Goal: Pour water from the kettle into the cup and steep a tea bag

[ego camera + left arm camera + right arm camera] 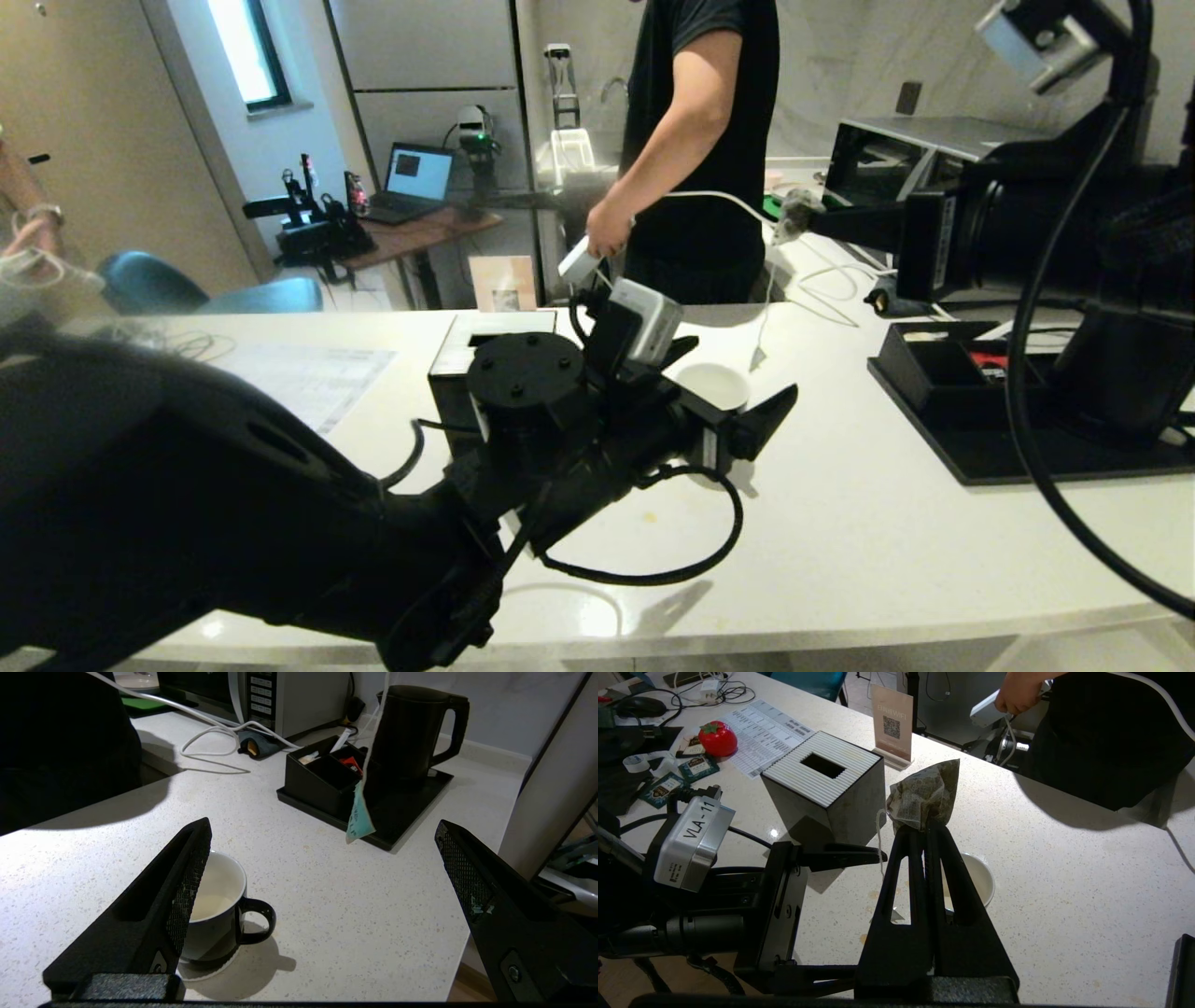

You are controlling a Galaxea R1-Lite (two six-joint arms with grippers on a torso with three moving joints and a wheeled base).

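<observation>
Nearest the robot, the left end effector (322,877) hangs low over the white table (327,914) with its jaws spread wide and nothing between them; one finger sits just beside the cup (219,914), apart from it as far as the left wrist view shows. The cup stands upright on its small white saucer (205,970), loop handle turned out toward the open table, with a pale liquid low in its white inside. It looks like glazed ceramic: stiff, slick and chippable, light enough to slide on the saucer if nudged, so the handle or a grip across the body low down seems the safest hold. Above it the right end effector (926,828) is clenched on the tea bag (927,794), pinching the lower edge of the soft, crumpled pouch. The tea bag is nearly weightless and limp, and its string (879,840) dangles with a paper tag (359,820), so it will likely swing rather than drop straight. The grey tissue box (826,791) stands just behind the cup. Farther off, the kettle (411,732) stands upright on a black tray (402,812) beside a sachet holder (322,777); probably heavy if filled, it is best taken by its big loop handle. Beyond the table stands a person (700,121).
</observation>
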